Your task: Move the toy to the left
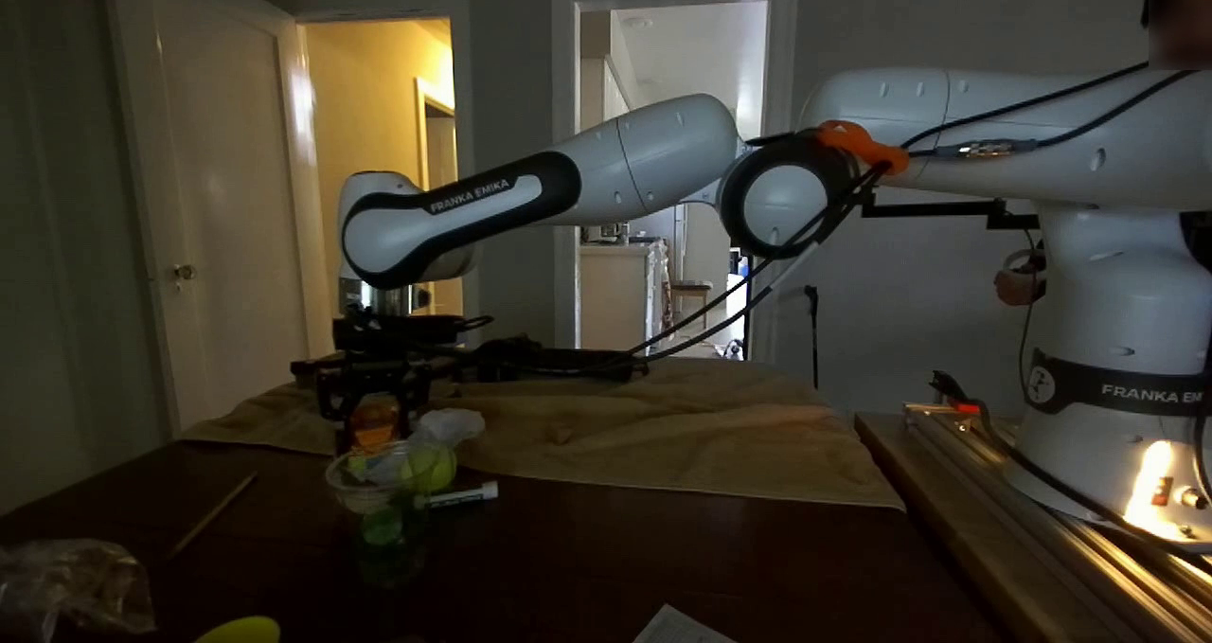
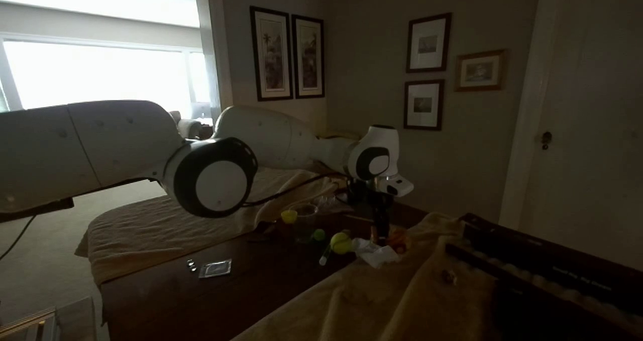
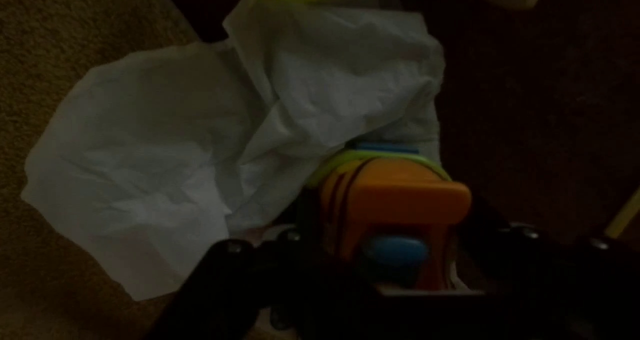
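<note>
The pincer point(image 1: 376, 418) points down and has a snug hold on the toy point(image 3: 405, 202), pressing on it from two sides. The toy is small, round and orange, with a blue spot and a yellow-green edge. In an exterior view it is on the left, at the far part of the desk point(image 1: 615, 567), and it shows behind a clear cup point(image 1: 360, 499). I cannot tell if the bottom of the toy touches anything.

A crumpled white sheet point(image 3: 165, 144) is right next to the toy. In the wrist view, part of the sheet lies on the brown blanket point(image 3: 60, 39) and part on the dark desk.

In an exterior view, a big yellow-green ball point(image 2: 341, 242) is to the left of the toy. A marker point(image 2: 325, 255) lies just beside the ball. A smaller green ball point(image 2: 318, 234) is a bit more to the left, and a yellow thing point(image 2: 289, 216) is left of that. A flat, shiny packet point(image 2: 215, 268) lies on the near left part of the desk.

In an exterior view, a thin stick point(image 1: 213, 515) lies at the left. A crinkly clear bag point(image 1: 71, 581) is at the near left corner. The robot arm point(image 1: 502, 188) reaches in from the right.
</note>
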Motion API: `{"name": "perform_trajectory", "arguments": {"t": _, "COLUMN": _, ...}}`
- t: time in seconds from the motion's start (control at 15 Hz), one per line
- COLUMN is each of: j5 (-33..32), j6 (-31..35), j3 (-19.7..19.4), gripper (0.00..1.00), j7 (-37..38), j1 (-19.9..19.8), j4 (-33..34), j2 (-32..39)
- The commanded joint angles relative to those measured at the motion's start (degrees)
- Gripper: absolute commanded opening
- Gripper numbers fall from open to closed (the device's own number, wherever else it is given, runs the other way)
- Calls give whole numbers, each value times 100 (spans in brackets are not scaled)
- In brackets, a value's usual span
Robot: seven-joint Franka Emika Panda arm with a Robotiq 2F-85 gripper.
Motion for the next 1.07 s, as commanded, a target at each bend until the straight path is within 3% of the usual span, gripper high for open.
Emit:
{"name": "perform_trajectory", "arguments": {"t": 0.0, "j5": -136, "j6": 123, "j3": 103, "gripper": 46, "j7": -125, "j1": -45, "j4": 20, "j2": 66}}
{"name": "perform_trajectory", "arguments": {"t": 0.6, "j5": -137, "j6": -130, "j3": 93, "gripper": 45, "j7": -295, "j1": -208, "j4": 79, "j2": -651}}
{"name": "perform_trajectory", "arguments": {"t": 1.0, "j5": -78, "j6": -736, "j3": 434, "gripper": 45, "j7": -2280, "j1": -343, "j4": -50, "j2": -1314}}
